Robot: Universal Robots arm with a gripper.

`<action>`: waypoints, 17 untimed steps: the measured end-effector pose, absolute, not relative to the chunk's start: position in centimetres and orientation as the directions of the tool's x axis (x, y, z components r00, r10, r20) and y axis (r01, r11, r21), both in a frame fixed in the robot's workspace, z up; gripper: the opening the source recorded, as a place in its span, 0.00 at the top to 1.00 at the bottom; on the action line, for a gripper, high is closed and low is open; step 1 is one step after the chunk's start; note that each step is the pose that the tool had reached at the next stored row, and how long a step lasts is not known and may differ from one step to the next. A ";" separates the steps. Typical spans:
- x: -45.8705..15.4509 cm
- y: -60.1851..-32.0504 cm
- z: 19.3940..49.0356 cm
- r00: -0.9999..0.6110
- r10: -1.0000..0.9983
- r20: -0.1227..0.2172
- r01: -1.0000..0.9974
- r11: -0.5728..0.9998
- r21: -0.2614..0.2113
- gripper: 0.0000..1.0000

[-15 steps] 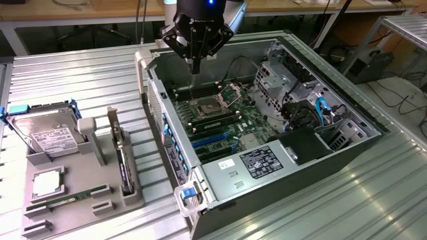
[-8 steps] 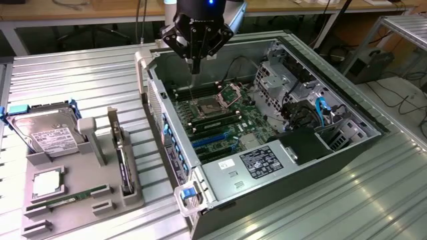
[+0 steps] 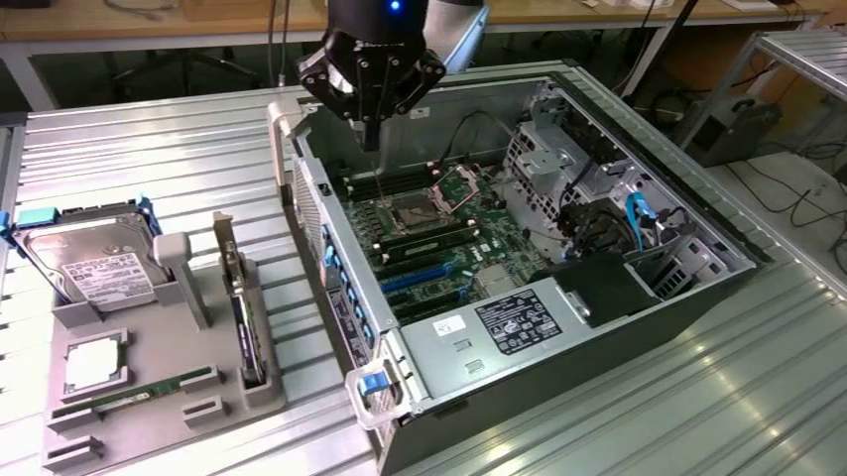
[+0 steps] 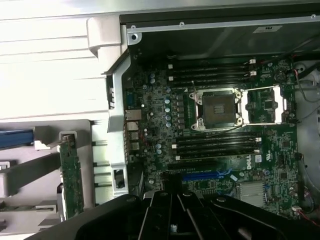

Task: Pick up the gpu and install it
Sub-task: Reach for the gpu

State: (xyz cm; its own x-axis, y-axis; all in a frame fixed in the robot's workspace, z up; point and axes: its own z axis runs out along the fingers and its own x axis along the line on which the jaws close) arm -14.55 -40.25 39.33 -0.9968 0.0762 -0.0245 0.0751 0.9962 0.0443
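Observation:
The gpu (image 3: 238, 307) stands on its long edge in a slot of the grey holder (image 3: 159, 342), at the exterior view's left, outside the computer. In the wrist view the gpu (image 4: 72, 177) shows its brownish-green board back beside the case wall. My gripper (image 3: 373, 137) hangs above the open computer case (image 3: 636, 149), over the motherboard's far end near the CPU socket (image 3: 411, 210). Its fingers are shut with nothing between them, well apart from the gpu. The gripper (image 4: 172, 200) appears dark above the blue expansion slots (image 4: 200, 176).
The holder also carries a silver hard drive (image 3: 93, 263), a CPU chip (image 3: 93, 362) and a green memory stick (image 3: 139, 387). Inside the case are the power supply (image 3: 530, 322), drive cages (image 3: 569, 159) and cables. The case wall (image 3: 324, 248) stands between holder and motherboard.

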 end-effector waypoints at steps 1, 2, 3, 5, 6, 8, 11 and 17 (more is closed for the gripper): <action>-15.0 -40.3 39.3 -0.997 0.076 -0.025 0.075 0.996 0.044 0.89; -16.2 -40.5 39.3 -0.997 0.076 -0.024 0.075 0.996 0.044 0.89; -17.3 -40.7 39.3 -0.997 0.076 -0.024 0.075 0.996 0.044 0.89; -19.7 -41.1 39.3 -0.997 0.076 -0.025 0.075 0.996 0.044 0.89; -20.4 -41.2 39.3 -0.997 0.076 -0.025 0.075 0.996 0.044 0.89; -21.5 -41.5 39.3 -0.997 0.076 -0.024 0.075 0.996 0.044 0.89; -22.9 -42.0 39.2 -0.997 0.076 -0.024 0.075 0.996 0.044 0.89; -25.1 -43.0 38.7 -0.997 0.076 -0.024 0.075 0.996 0.044 0.89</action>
